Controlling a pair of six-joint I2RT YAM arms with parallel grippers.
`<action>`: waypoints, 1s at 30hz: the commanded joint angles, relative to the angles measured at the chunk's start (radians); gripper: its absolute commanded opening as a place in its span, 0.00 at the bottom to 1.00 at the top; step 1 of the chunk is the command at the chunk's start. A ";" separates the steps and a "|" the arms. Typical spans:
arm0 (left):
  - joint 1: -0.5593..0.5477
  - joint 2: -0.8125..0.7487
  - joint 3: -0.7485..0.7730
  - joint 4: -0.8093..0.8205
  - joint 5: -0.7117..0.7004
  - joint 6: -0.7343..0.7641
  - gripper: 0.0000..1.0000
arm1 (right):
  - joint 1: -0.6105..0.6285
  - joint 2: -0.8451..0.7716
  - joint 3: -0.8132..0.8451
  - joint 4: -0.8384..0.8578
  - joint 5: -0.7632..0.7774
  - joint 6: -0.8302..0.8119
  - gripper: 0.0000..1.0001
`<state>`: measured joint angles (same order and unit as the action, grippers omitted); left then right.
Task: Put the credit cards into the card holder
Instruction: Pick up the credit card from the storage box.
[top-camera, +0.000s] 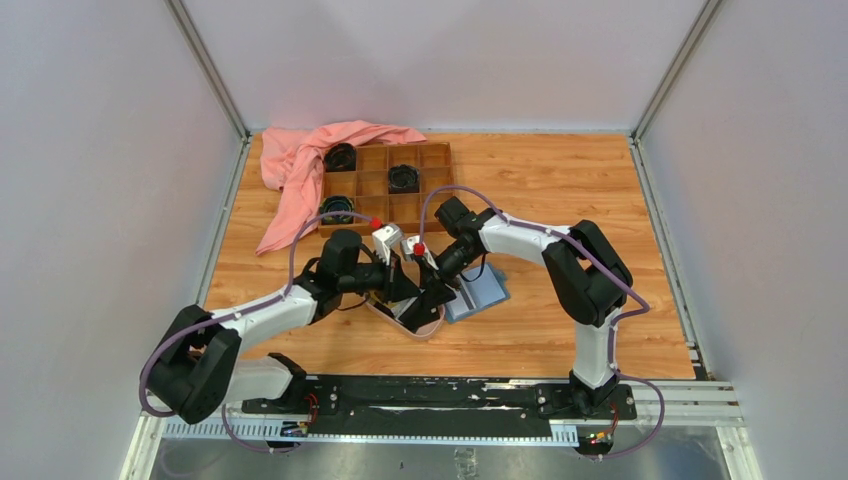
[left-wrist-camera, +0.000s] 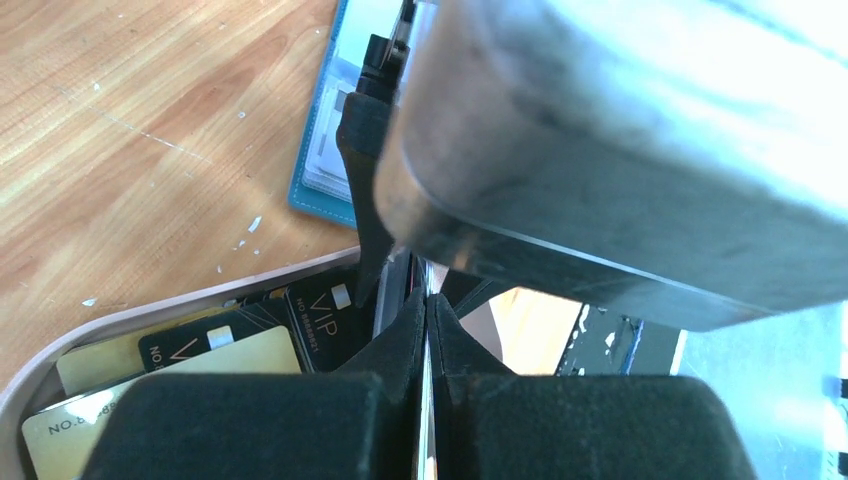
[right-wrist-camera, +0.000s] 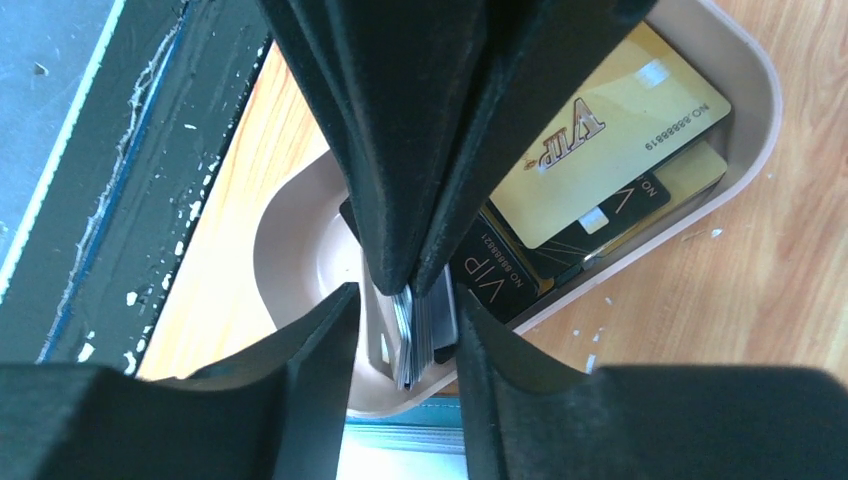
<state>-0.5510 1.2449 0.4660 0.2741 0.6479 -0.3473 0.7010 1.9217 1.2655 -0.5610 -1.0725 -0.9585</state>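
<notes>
Two grippers are meeting over the pink dish (right-wrist-camera: 762, 100), at the centre of the overhead view. Your left gripper (left-wrist-camera: 428, 305) is clamping the held cards (right-wrist-camera: 412, 345) edge-on, seemingly a few of them, with its jaws pressed together on them. Your right gripper (right-wrist-camera: 405, 308) is standing partly open astride that same edge, low in the right wrist view, and is gripping nothing yet. This is looking like a handover, so be squaring the right jaws on the bare edge and closing firmly while the left is holding; a loose pinch is risking a fanned stack. More credit cards (right-wrist-camera: 610, 130), gold and black, are lying in the dish. The card holder (left-wrist-camera: 318, 150) is lying just beside the dish, upper centre of the left wrist view.
</notes>
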 joint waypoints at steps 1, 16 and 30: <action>0.016 -0.038 -0.001 0.001 -0.023 0.026 0.00 | 0.005 -0.009 0.007 0.001 0.007 -0.003 0.47; 0.086 -0.176 -0.047 -0.001 -0.047 -0.008 0.00 | -0.026 -0.092 0.052 -0.018 0.024 0.068 0.67; 0.092 -0.399 -0.017 -0.029 -0.107 -0.223 0.00 | -0.189 -0.191 0.150 -0.105 -0.174 0.291 0.66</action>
<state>-0.4660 0.8948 0.4244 0.2348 0.5556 -0.4301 0.5785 1.7821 1.3678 -0.6056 -1.1213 -0.8253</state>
